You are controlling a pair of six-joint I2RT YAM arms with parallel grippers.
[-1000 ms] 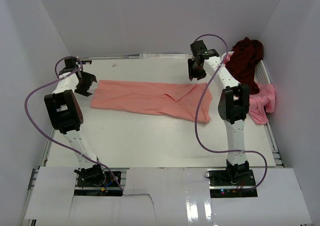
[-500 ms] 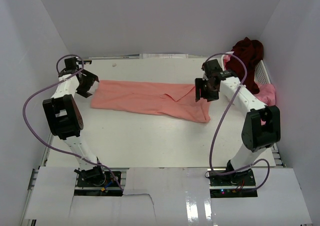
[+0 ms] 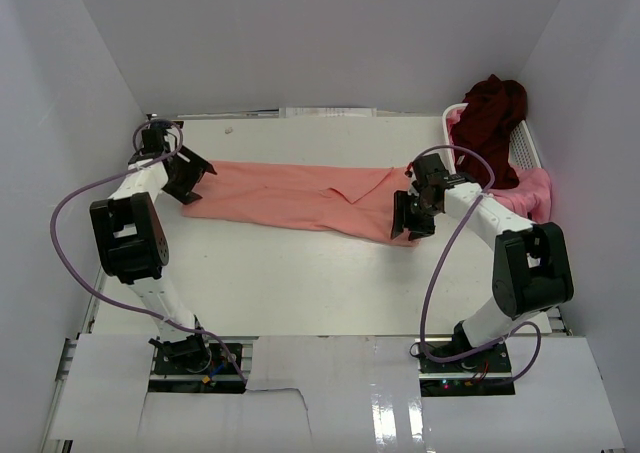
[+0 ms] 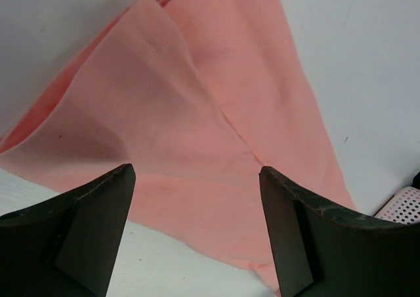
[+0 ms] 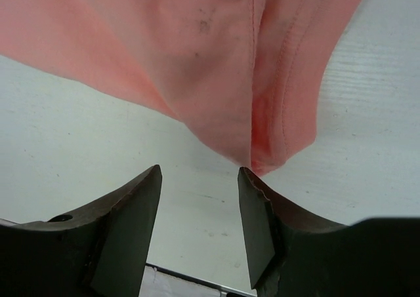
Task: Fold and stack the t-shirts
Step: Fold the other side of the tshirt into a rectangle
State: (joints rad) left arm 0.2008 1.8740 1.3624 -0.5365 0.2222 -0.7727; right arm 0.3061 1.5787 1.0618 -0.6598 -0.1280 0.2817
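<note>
A salmon-pink t-shirt (image 3: 300, 195) lies folded into a long strip across the table. My left gripper (image 3: 190, 178) hovers open over the strip's left end, its cloth (image 4: 197, 146) spread under the wide-apart fingers. Open too, my right gripper (image 3: 412, 218) sits at the strip's near right corner (image 5: 262, 156), which lies just beyond its fingertips, ungripped. A dark maroon t-shirt (image 3: 492, 118) is heaped on the white basket (image 3: 525, 151) at the back right. A brighter pink t-shirt (image 3: 528, 201) hangs over the basket's near side.
The white enclosure walls stand close on the left, back and right. The basket's slatted corner (image 4: 405, 205) shows in the left wrist view. The right arm's purple cable (image 3: 440, 263) loops over the table's right side.
My right gripper moved from the strip's far right edge to its near right corner. My left gripper shifted rightward onto the strip's left end and opened wider.
</note>
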